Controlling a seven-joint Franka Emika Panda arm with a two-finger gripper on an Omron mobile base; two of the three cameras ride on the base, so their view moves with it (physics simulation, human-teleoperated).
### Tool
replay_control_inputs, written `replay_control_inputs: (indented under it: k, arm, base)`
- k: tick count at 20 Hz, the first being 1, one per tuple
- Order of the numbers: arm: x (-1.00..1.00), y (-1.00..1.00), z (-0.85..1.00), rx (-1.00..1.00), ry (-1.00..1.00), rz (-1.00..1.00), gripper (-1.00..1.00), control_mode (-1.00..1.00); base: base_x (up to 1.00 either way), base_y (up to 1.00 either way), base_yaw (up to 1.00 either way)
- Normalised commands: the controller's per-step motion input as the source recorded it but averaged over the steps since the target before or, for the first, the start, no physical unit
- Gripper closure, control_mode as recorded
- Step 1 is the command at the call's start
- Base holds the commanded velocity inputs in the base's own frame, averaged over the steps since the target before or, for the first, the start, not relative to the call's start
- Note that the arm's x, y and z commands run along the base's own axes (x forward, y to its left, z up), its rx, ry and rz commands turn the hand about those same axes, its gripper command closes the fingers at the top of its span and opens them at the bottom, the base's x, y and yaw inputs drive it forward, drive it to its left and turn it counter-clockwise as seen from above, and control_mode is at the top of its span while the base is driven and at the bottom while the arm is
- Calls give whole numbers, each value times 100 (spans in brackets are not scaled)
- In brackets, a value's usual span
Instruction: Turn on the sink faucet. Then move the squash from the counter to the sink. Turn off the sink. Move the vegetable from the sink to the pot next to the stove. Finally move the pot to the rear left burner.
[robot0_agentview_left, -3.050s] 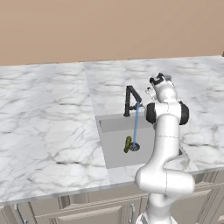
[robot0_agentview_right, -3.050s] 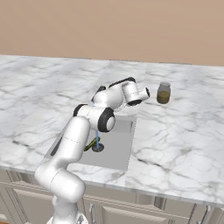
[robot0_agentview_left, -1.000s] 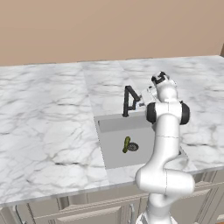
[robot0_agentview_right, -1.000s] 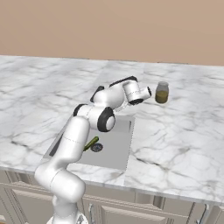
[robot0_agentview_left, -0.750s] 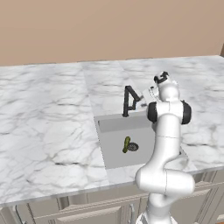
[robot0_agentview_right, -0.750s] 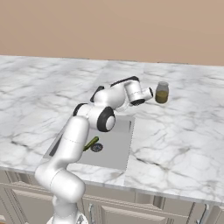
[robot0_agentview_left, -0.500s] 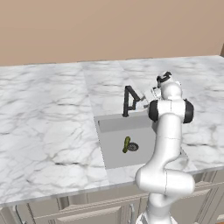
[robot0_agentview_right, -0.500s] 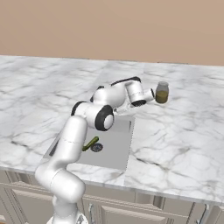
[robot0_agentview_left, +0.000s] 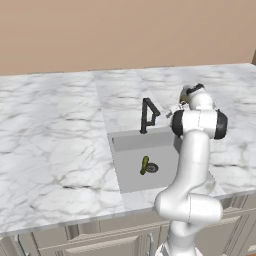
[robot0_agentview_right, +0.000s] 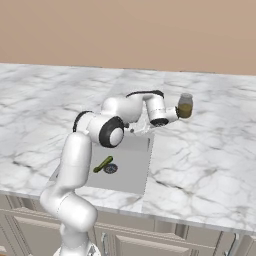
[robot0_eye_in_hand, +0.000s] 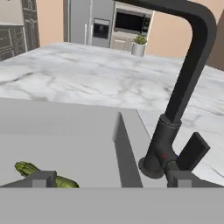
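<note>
The end effector (robot0_eye_in_hand: 112, 179) is released, jaws spread wide and holding nothing, beside the base of the sink faucet (robot0_agentview_left: 147, 115). The squash (robot0_agentview_left: 144, 165) lies in the sink (robot0_agentview_left: 131, 140), at 9 o'clock from the drain (robot0_agentview_left: 152, 168). A jar (robot0_agentview_right: 185, 106) stands on the marble surface (robot0_agentview_left: 55, 135).

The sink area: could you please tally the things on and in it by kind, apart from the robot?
Faucet: 1
Squash, lying in the sink beside the drain: 1
Glass jar on the counter: 1
Sink basin: 1
Total: 4
</note>
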Motion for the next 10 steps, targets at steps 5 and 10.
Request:
replay_control_inputs:
  k: [5, 10]
  arm:
    - [-61, -4, 18, 0, -7, 0, -100, -100]
    - [-79, 0, 34, 0, -7, -3, -100, -100]
  base:
    - [0, 0, 0]
    - [0, 0, 0]
